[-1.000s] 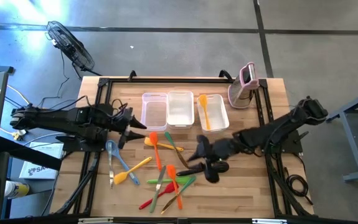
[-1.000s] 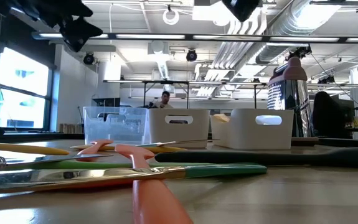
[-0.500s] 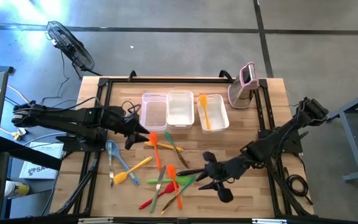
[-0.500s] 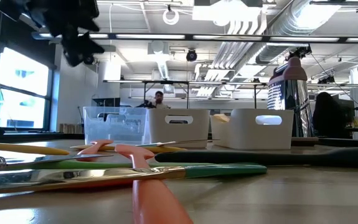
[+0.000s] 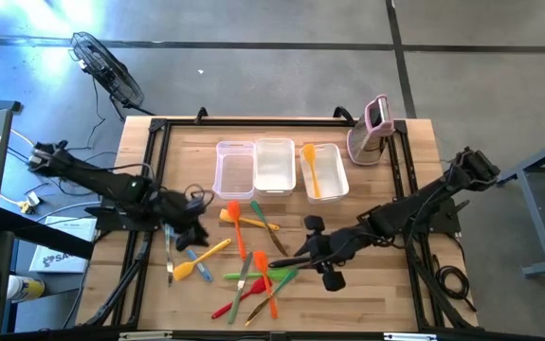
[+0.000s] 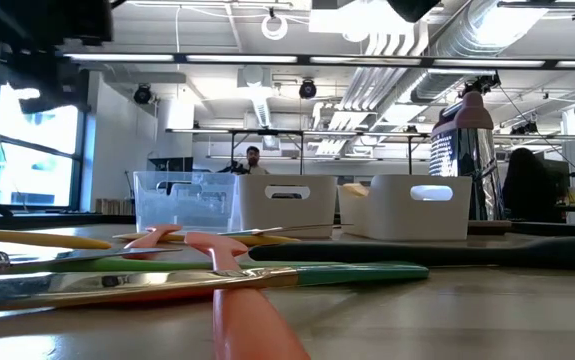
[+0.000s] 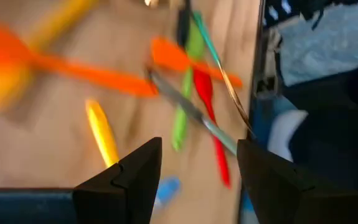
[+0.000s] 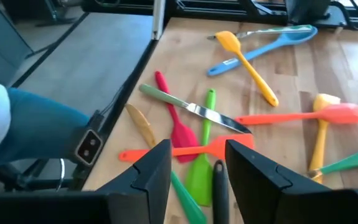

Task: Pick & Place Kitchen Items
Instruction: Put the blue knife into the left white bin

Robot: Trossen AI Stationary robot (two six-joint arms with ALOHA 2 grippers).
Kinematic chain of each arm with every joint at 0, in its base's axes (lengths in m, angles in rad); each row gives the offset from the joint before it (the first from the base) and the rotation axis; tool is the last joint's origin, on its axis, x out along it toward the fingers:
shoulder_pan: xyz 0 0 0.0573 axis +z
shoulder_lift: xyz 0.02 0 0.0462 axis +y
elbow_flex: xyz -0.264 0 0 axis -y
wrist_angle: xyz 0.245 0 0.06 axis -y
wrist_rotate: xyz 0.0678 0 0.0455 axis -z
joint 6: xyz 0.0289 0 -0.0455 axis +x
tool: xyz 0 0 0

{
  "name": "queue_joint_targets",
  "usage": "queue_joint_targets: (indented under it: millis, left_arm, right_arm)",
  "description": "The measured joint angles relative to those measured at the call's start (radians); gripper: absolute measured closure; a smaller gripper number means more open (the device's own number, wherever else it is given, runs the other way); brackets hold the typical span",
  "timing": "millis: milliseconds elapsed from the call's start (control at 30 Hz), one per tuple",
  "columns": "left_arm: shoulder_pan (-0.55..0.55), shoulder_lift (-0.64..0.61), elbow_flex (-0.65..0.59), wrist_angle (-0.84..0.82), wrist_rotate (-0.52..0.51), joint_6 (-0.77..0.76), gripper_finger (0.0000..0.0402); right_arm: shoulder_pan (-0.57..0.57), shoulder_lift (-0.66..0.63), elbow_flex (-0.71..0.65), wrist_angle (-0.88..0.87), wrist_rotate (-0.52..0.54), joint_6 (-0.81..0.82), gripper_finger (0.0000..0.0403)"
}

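The kitchen items (image 5: 248, 265) lie loose on the wooden table's near middle: orange, yellow, green, red, blue and black utensils, some crossing each other. One more orange utensil (image 5: 312, 170) lies in the right tub. My left gripper (image 5: 194, 237) (image 7: 198, 171) hangs open above the pile's left side, over a yellow handle (image 7: 101, 130) and a blue spoon (image 5: 171, 230). My right gripper (image 5: 300, 254) (image 8: 197, 165) hangs open over the pile's right side, above a black handle (image 8: 219, 186) and a green spatula (image 8: 202, 168). Neither holds anything.
One clear and two white tubs (image 5: 274, 168) stand in a row at the table's far middle. A pink-and-white upright gadget (image 5: 372, 128) stands at the far right corner. Black rails (image 5: 154, 152) run along the table's sides. Bare wood lies to the near right (image 5: 376, 294).
My left gripper has swung from beside the left tub toward the table's near edge and down, rolling as it went, and now hangs over the pile's left side. My right gripper has shifted slightly over the pile's right side. No utensil has moved.
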Motion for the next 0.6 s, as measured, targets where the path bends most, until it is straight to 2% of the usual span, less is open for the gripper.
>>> queue_joint_targets:
  millis: [100,300,433,500,600]
  left_arm:
    - [-0.094,0.0,0.0,-0.094,0.011,-0.182,0.0197]
    - [-0.249,0.0,0.0,-0.247,0.133,-0.645,0.0197]
    - [-0.311,0.0,0.0,-0.312,0.17,-0.881,0.0197]
    - [-0.332,0.006,0.0,-0.355,0.161,-0.986,0.0197]
    - [-0.357,0.031,0.0,-0.426,0.093,-1.108,0.0197]
  right_arm:
    - [-0.008,0.0,0.0,0.003,0.001,0.0,0.0261]
    - [-0.013,0.0,0.0,0.002,-0.001,-0.021,0.0261]
    - [-0.013,0.0,0.0,0.002,-0.001,-0.045,0.0261]
    - [-0.013,0.0,0.0,0.0,-0.001,-0.045,0.0261]
    - [-0.013,0.0,0.0,-0.006,-0.001,-0.047,0.0261]
